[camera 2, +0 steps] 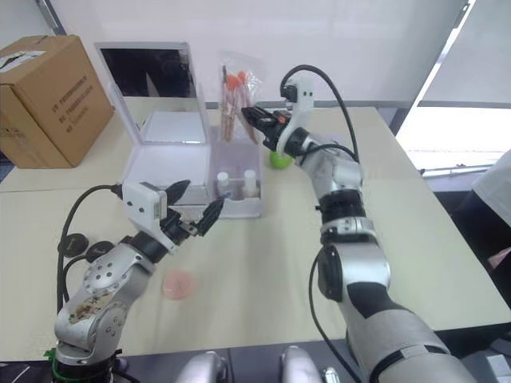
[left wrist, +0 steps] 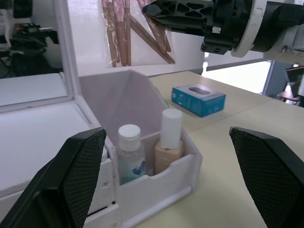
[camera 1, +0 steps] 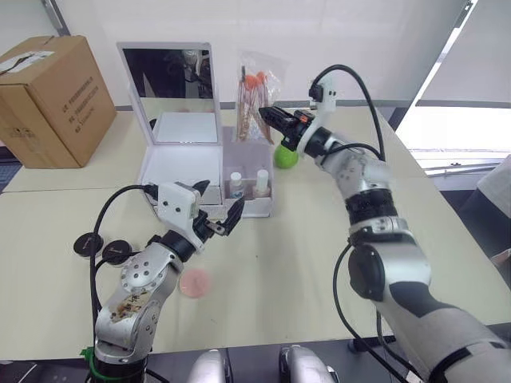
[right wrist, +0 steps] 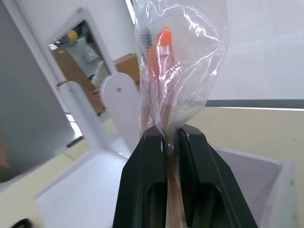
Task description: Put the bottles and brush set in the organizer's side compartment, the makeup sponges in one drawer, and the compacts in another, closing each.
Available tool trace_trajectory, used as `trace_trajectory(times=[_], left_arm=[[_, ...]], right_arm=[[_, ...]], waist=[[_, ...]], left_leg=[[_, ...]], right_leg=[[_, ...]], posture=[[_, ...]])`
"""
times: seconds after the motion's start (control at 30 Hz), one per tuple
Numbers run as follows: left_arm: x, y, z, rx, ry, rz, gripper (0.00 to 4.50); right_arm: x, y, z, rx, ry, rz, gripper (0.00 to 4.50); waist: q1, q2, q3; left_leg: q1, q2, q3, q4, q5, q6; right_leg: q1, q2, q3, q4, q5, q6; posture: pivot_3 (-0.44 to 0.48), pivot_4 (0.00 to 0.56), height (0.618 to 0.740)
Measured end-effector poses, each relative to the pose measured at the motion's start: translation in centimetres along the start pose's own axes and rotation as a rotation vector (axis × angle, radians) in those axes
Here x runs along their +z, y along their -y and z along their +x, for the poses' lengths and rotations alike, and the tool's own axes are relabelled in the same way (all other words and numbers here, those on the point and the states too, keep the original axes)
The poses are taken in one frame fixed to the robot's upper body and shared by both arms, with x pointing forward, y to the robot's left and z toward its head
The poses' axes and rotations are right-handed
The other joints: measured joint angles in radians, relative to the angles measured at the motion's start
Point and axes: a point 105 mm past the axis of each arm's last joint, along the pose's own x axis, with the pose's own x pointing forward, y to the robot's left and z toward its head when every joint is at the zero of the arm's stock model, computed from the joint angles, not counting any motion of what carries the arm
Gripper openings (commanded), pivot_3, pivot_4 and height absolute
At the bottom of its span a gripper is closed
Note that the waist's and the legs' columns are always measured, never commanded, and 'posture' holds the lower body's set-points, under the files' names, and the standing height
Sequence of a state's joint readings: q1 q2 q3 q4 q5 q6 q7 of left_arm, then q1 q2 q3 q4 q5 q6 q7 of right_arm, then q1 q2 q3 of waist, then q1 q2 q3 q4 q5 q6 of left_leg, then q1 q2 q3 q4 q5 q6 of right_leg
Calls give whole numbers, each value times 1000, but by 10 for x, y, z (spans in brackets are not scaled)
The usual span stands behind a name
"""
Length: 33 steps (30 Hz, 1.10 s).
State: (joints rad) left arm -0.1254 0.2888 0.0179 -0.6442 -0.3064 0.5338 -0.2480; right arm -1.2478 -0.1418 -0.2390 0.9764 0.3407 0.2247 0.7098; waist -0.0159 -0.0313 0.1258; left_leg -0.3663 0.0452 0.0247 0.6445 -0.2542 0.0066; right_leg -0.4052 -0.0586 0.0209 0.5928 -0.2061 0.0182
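- Right now the right end effector [camera 1: 267, 116] is clenched on the brush set [camera 1: 254, 100], a clear bag of brushes; the right wrist view shows both fingers pinched tight on the plastic with the orange brush heads rising above them.
- The relation that matters: the bag hangs directly over the organizer's side compartment [camera 1: 254, 171], its long axis close to upright, handles pointing down toward the opening. Whether the bag's lower end has already entered the compartment or merely sits above the rim I cannot tell for sure; it looks still above the rim.
- Two bottles [left wrist: 148, 151] already stand side by side at the compartment's front, so the free room for the brushes lies behind them, toward the organizer's [camera 1: 180, 163] raised mirror lid.
- The left end effector [camera 1: 217, 209] hovers with its fingers spread wide and empty, just in front of the compartment and nearer the drawers than the right one is.
- Judging by the layout, the coming move is a straight lowering by the right arm, keeping the bag vertical so it clears the bottle caps.
- Still waiting on the counter [camera 1: 319, 263]: a pink makeup sponge [camera 1: 194, 282] near the left arm, a green one [camera 1: 286, 156] beside the compartment, and dark compacts [camera 1: 102, 248] off to the left.
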Motion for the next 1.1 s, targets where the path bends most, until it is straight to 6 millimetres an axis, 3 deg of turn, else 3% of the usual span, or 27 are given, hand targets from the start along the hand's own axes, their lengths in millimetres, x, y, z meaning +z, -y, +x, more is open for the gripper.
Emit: trace_trajectory(times=[0.23,0.53,0.77,0.97,1.1], left_arm=[[10,-7,2,32,44,48,4470],[18,-8,0,49,73,53,4470],[23,-8,3,51,84,52,4500],[26,-5,4,42,87,46,4500],[26,-4,5,32,88,29,4500]], right_arm=[[-41,-1,8,-21,-126,-22,84],[-56,-3,11,-52,-170,-30,84],[-49,2,13,-108,-138,7,2458],[-24,-2,18,-69,-76,8,4480],[-16,2,13,-55,-69,-10,4480]], waist=[[-3,0,0],[-2,0,0],[-2,0,0],[-2,0,0],[-1,0,0]], left_leg=[[-1,1,0,0,0,0],[-1,1,0,0,0,0],[-1,1,0,0,0,0],[-1,1,0,0,0,0],[-1,0,0,0,0,0]], right_leg=[[0,0,0,0,0,0],[0,-1,0,0,0,0],[0,-1,0,0,0,0],[0,-1,0,0,0,0],[0,-1,0,0,0,0]], posture=[[0,150,740],[0,150,740],[0,150,740],[0,150,740],[0,150,740]])
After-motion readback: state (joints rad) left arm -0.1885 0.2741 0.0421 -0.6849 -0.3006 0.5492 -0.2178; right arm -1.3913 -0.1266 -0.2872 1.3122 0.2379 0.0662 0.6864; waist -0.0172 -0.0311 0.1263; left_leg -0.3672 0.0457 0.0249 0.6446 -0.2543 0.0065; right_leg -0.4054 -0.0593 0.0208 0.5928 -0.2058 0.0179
